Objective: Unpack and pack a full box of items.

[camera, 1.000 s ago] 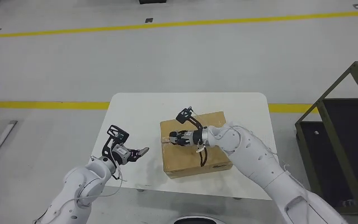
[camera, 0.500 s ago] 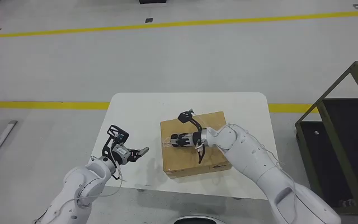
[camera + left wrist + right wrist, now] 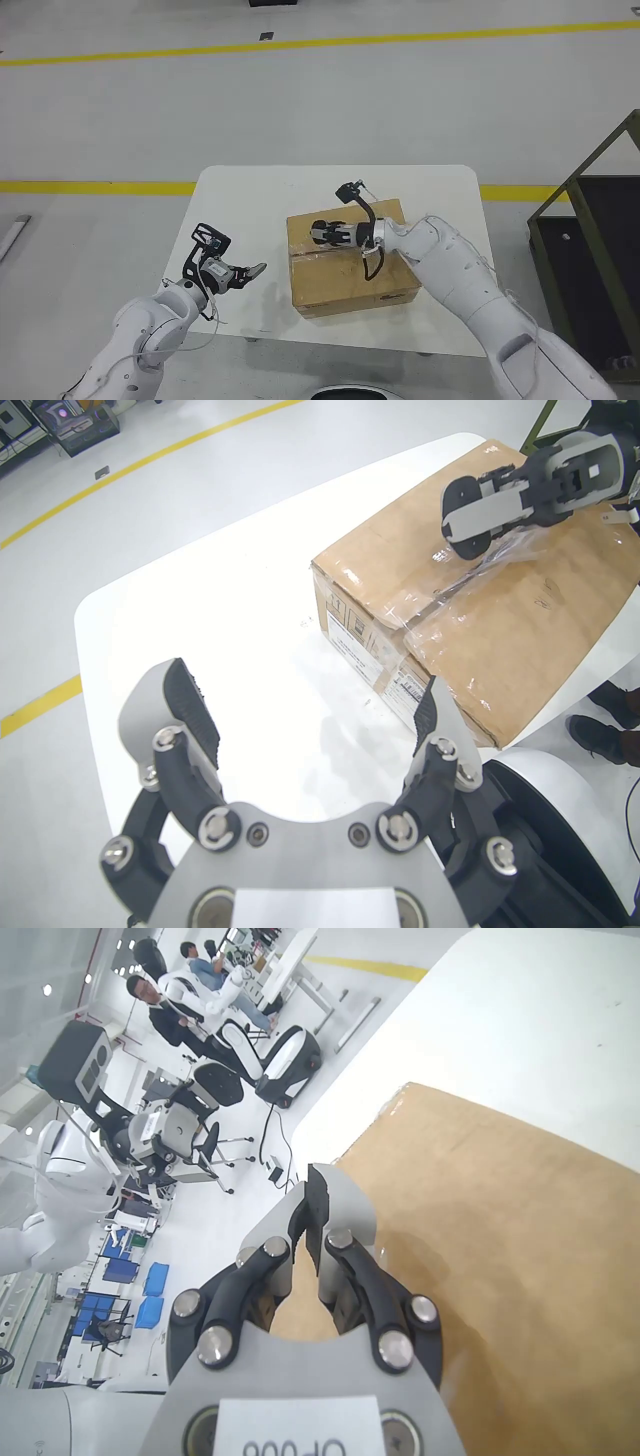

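A closed cardboard box (image 3: 350, 275) sits on the white table (image 3: 260, 200), right of its middle. Crumpled clear tape (image 3: 505, 547) is lifted off the box's top seam and runs down to the box's left edge. My right gripper (image 3: 318, 232) hovers just over the box top, shut on the lifted tape; the left wrist view shows the right gripper (image 3: 462, 545) over the box (image 3: 500, 640). In its own view the right gripper (image 3: 311, 1198) has its pads pressed together above the box (image 3: 500, 1228). My left gripper (image 3: 258, 268) is open above bare table left of the box, empty (image 3: 305, 695).
A green metal rack (image 3: 590, 230) stands off the table's right side. Bare tabletop (image 3: 225, 575) stretches left of and behind the box. The box takes up part of the table's right half.
My right gripper has moved from the box's left edge toward the middle of its top, staying shut, and its wrist has turned. The left arm has not moved.
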